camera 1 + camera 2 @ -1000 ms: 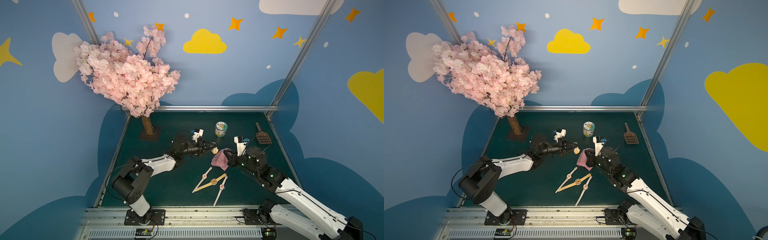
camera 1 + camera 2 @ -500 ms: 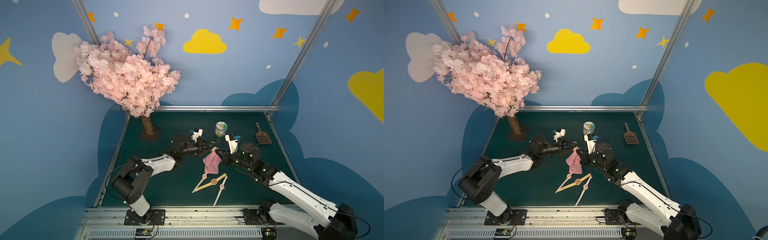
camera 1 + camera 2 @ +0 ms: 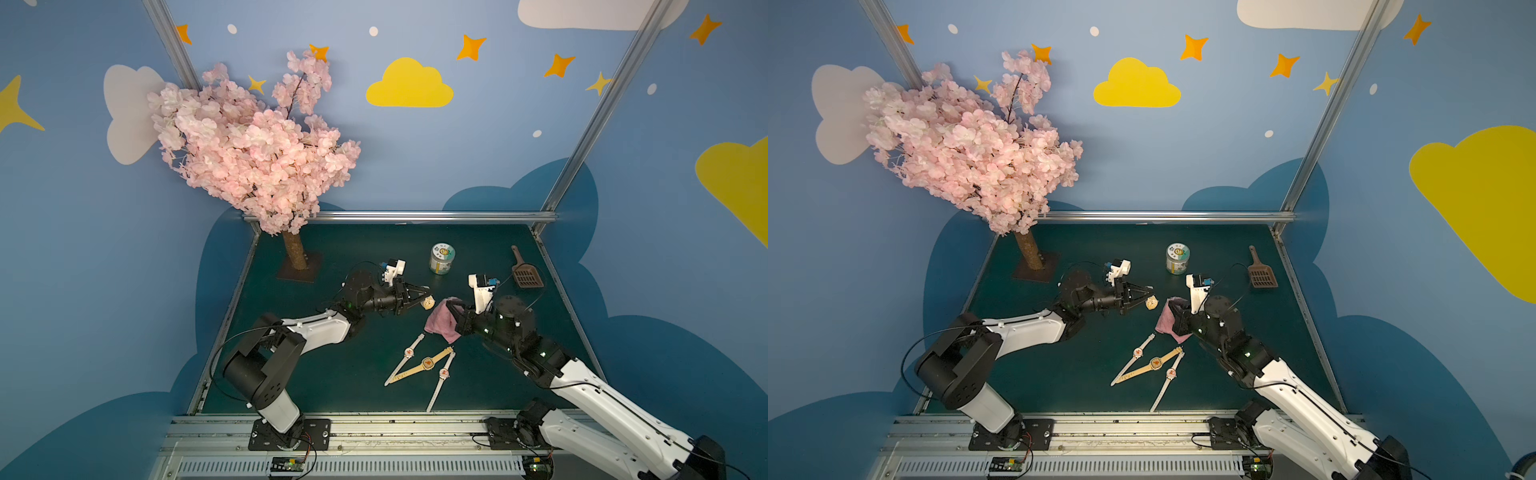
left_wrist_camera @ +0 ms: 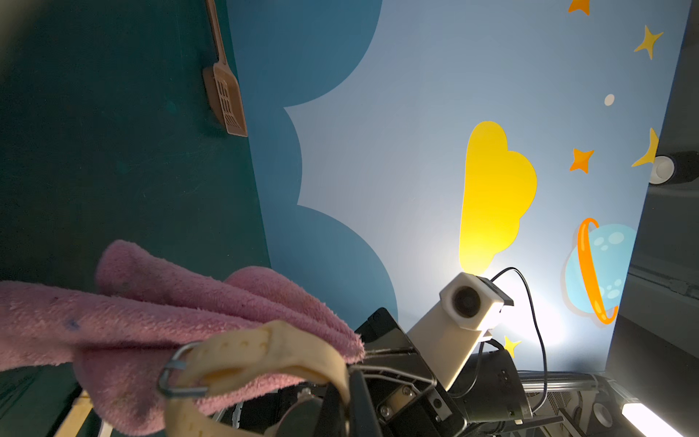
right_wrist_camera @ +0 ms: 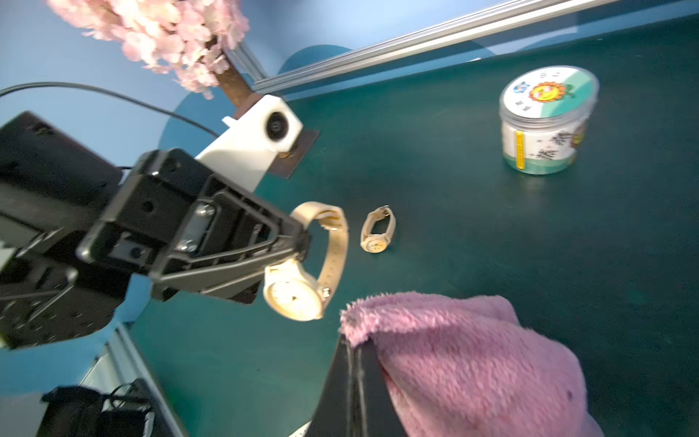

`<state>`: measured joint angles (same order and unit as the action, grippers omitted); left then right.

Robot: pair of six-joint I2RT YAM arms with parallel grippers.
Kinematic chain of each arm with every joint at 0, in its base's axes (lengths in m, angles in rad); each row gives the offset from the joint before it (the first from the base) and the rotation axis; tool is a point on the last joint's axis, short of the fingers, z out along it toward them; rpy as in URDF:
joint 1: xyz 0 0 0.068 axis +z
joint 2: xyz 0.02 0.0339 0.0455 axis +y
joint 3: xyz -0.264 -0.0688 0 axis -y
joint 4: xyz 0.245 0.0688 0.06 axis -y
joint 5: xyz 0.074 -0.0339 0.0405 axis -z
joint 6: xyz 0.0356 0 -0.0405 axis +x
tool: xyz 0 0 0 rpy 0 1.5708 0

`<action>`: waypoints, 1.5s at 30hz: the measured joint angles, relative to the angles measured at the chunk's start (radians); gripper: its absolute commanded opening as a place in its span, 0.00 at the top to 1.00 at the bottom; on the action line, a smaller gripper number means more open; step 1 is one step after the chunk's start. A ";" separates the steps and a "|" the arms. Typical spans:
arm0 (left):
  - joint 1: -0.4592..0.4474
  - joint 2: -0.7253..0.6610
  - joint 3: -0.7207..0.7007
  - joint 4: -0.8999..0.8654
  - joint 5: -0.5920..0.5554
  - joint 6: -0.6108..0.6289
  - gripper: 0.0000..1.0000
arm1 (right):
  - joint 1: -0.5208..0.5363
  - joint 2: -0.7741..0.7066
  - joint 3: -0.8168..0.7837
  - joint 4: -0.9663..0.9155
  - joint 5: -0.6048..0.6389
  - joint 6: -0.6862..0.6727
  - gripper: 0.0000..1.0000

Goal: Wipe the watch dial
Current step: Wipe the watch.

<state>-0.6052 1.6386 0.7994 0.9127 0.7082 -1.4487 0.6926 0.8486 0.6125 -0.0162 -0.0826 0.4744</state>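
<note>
My left pincer (image 3: 427, 294) grips the cream wristwatch (image 3: 427, 303) by its strap; at its four o'clock my right pincer (image 3: 455, 313) clamps a pink cloth (image 3: 439, 323), seemingly not touching it.

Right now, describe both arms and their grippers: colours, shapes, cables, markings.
The left arm and right arm match: white shell links between black rounded joints. The left gripper and right gripper are black, with triangular open-frame jaws tapering to narrow tips. Each wrist carries a white camera block with a blue connector and a thin black cable. Small green lights dot the right arm's joints.
</note>
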 measured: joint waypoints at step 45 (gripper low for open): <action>0.011 -0.018 0.000 -0.076 -0.028 0.039 0.97 | 0.040 0.246 0.119 0.000 -0.110 -0.023 1.00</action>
<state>-0.5938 1.6211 0.7994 0.8364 0.6800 -1.4097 0.7326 1.0950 0.7319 -0.0166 -0.1925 0.4511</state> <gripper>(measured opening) 0.050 0.041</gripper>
